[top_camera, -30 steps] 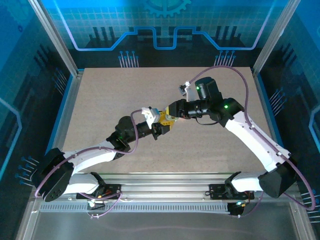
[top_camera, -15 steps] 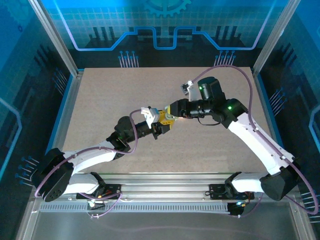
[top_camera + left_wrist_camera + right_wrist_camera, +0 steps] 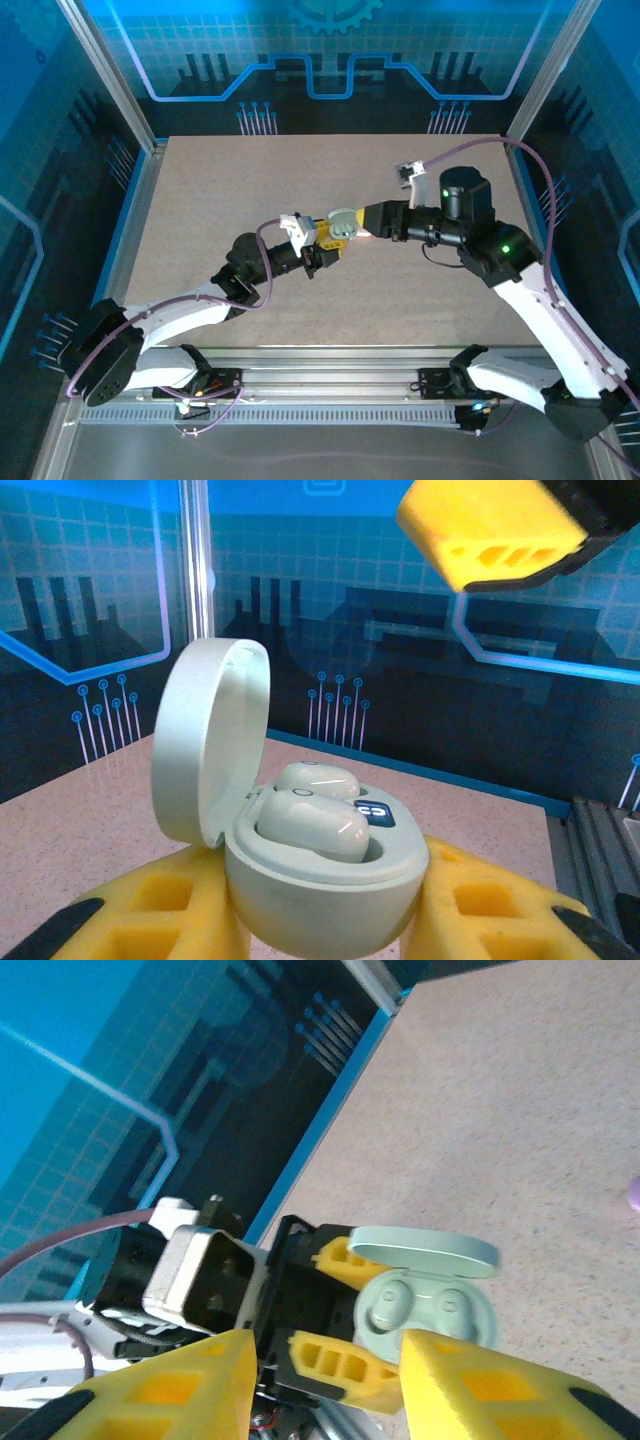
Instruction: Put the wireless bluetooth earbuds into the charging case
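My left gripper [image 3: 333,240] is shut on the pale green charging case [image 3: 343,225], holding it above the middle of the table. In the left wrist view the case [image 3: 320,890] sits between my yellow fingers [image 3: 150,910] with its lid [image 3: 205,740] swung up and open. Two pale earbuds [image 3: 305,823] lie side by side in its wells. The right wrist view looks down on the open case [image 3: 430,1312] and an earbud [image 3: 385,1310] in it. My right gripper [image 3: 368,221] hangs just right of the case, open, with nothing between its fingers [image 3: 170,1390].
Tan tabletop [image 3: 250,180] is bounded by blue panel walls and metal posts. A small purplish thing [image 3: 634,1194] lies on the table at the right edge of the right wrist view. One finger of the right gripper [image 3: 490,530] hangs above the case in the left wrist view.
My right arm has drawn back to the right, away from the case, and its jaws have spread wider. The left arm and the case have stayed put.
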`<action>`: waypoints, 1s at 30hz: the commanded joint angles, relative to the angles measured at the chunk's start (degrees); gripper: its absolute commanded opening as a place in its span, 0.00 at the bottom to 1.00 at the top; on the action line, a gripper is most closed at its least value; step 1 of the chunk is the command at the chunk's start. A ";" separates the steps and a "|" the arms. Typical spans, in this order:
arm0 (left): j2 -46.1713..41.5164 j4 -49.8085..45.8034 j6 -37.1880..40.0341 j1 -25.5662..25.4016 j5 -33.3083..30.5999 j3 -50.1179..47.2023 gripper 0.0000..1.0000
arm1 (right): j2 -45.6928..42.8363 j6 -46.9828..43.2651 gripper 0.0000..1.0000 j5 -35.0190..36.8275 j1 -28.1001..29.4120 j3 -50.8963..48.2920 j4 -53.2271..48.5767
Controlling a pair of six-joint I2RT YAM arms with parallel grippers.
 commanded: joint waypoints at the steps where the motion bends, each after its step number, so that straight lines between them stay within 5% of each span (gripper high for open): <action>1: -2.05 2.35 1.61 -0.37 2.55 0.07 0.33 | -2.07 2.14 0.46 5.53 -2.19 -3.30 2.81; 12: -2.60 1.56 1.10 -0.36 7.27 0.60 0.33 | -0.26 10.68 0.51 -1.91 -9.85 -5.42 3.10; 30: -2.95 -0.11 0.56 -0.47 8.94 1.83 0.33 | 11.73 7.94 0.58 -11.50 -9.75 4.04 -3.45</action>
